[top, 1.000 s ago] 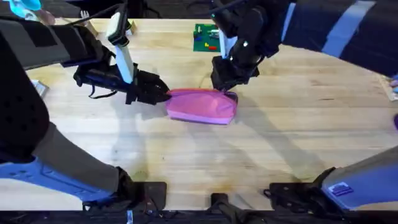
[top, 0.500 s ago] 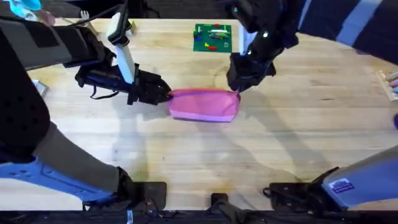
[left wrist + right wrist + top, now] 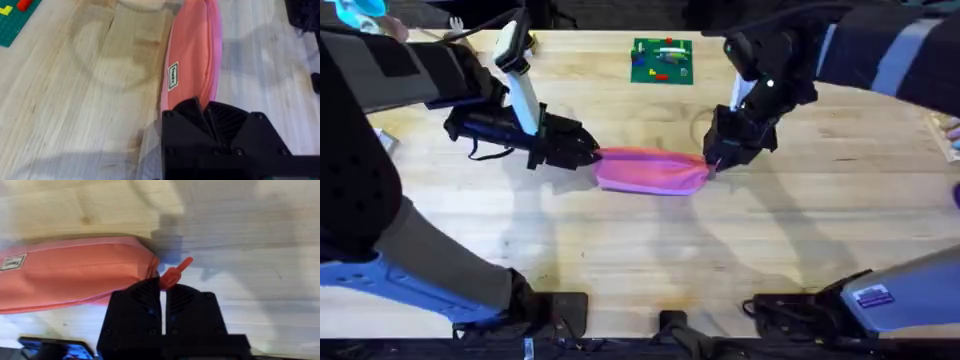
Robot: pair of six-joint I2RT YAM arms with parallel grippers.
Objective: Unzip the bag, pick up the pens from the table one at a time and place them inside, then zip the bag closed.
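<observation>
The pink bag (image 3: 650, 170) lies stretched out flat on the table (image 3: 620, 250), near its middle. My left gripper (image 3: 588, 155) is shut on the bag's left end; in the left wrist view the bag (image 3: 192, 60) runs away from that gripper (image 3: 202, 107). At the bag's right end my right gripper (image 3: 715, 162) is shut on the small red zipper pull (image 3: 175, 272), which sticks out beyond the corner of the bag (image 3: 75, 272) just above the gripper (image 3: 162, 287). The pens are out of view.
A small green board (image 3: 662, 60) with coloured pieces lies at the back of the table, behind the bag. Small items lie at the right edge (image 3: 950, 135) and the left edge (image 3: 382, 140). Bare wood stretches in front of the bag.
My right gripper has travelled right and toward the front along the bag's top to its right end. The bag now lies longer and flatter. My left gripper has kept its hold.
</observation>
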